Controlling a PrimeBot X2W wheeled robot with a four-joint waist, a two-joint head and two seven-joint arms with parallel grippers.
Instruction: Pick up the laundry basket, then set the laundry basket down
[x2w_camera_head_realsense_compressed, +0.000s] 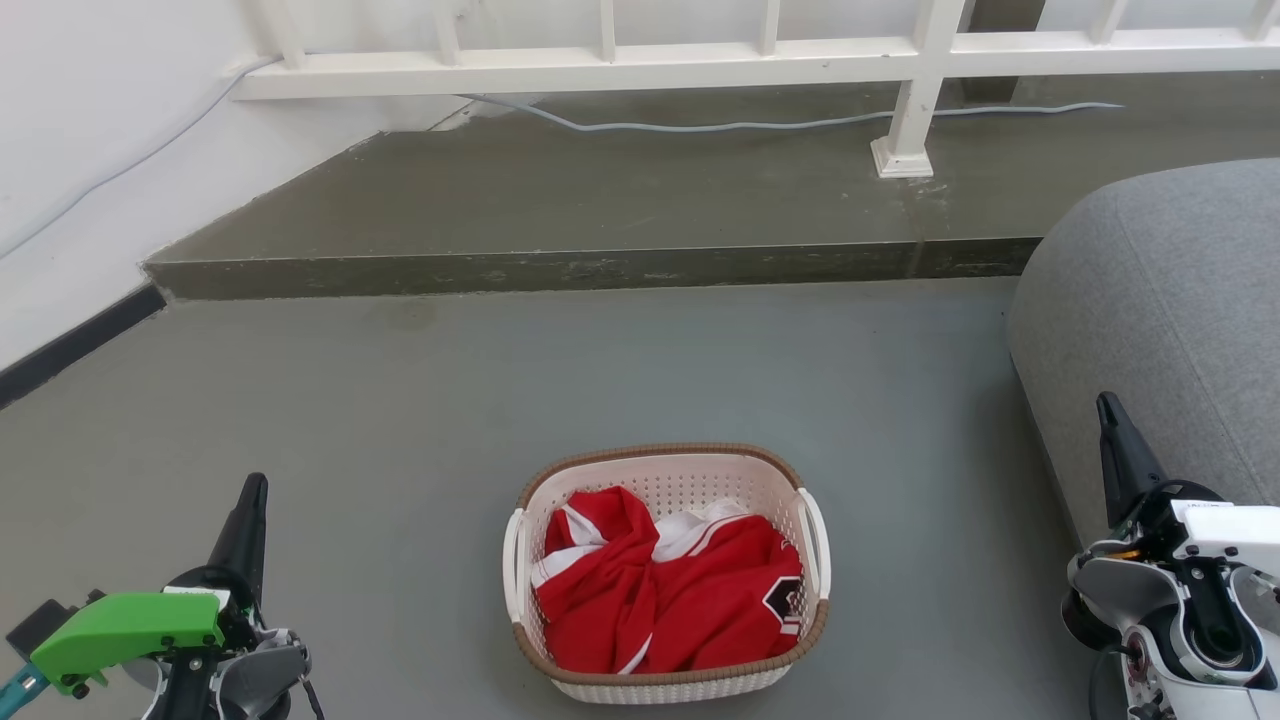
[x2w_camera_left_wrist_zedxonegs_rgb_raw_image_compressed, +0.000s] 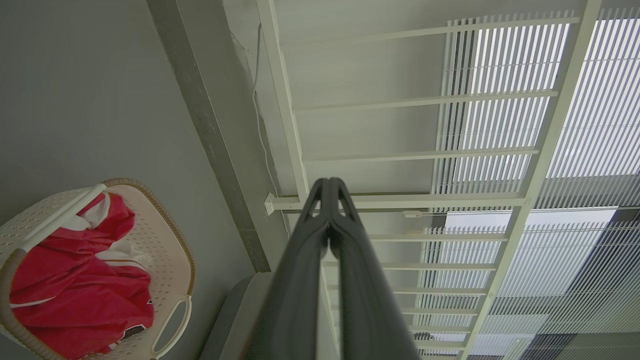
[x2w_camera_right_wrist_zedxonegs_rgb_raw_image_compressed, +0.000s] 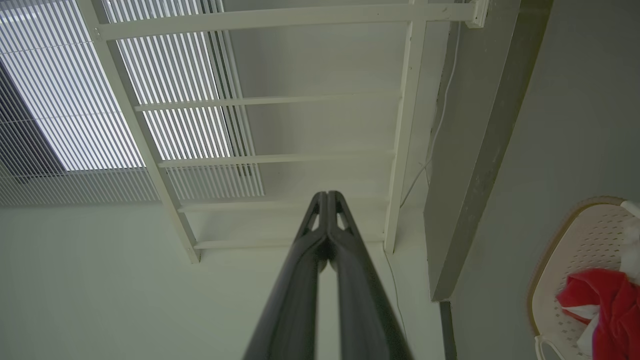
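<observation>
The laundry basket (x2w_camera_head_realsense_compressed: 662, 451) sits on the grey floor (x2w_camera_head_realsense_compressed: 400, 420) at 6 o'clock in the head view, with a red garment (x2w_camera_head_realsense_compressed: 680, 600) heaped inside. The left gripper (x2w_camera_head_realsense_compressed: 254, 490) at 8 o'clock and the right gripper (x2w_camera_head_realsense_compressed: 1108, 405) at 4 o'clock are both pinched together and empty, well apart from the basket. The thin side handles (x2w_camera_head_realsense_compressed: 514, 560) offer little purchase, so an uneven two-arm lift could tip the basket and spill the garment. The right arm is also close beside the grey sofa (x2w_camera_head_realsense_compressed: 1170, 300) and may snag on it
</observation>
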